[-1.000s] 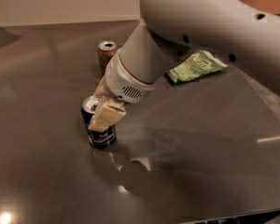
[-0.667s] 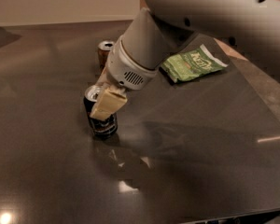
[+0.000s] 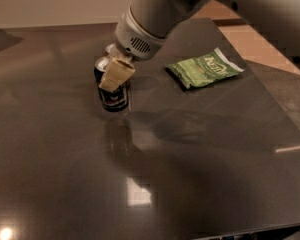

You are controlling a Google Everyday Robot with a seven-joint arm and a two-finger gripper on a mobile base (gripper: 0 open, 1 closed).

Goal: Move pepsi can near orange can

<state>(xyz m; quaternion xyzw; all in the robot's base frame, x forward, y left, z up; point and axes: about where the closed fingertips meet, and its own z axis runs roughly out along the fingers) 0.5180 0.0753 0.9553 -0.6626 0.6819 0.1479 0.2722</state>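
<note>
Evidently we hold the upright pepsi can [image 3: 113,96] in the closed pincer [image 3: 114,78], low on the tabletop [image 3: 200,154] left of centre, so it cannot tip on the short way to the orange can [image 3: 109,49] just behind.

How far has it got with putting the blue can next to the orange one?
Done: the pincer is clamped on the upright pepsi can. In hand: the can is held just in front of the arm. Left: setting it beside the orange can, of which only a sliver shows behind the arm, then letting go. The gap between the cans cannot be judged.
</note>
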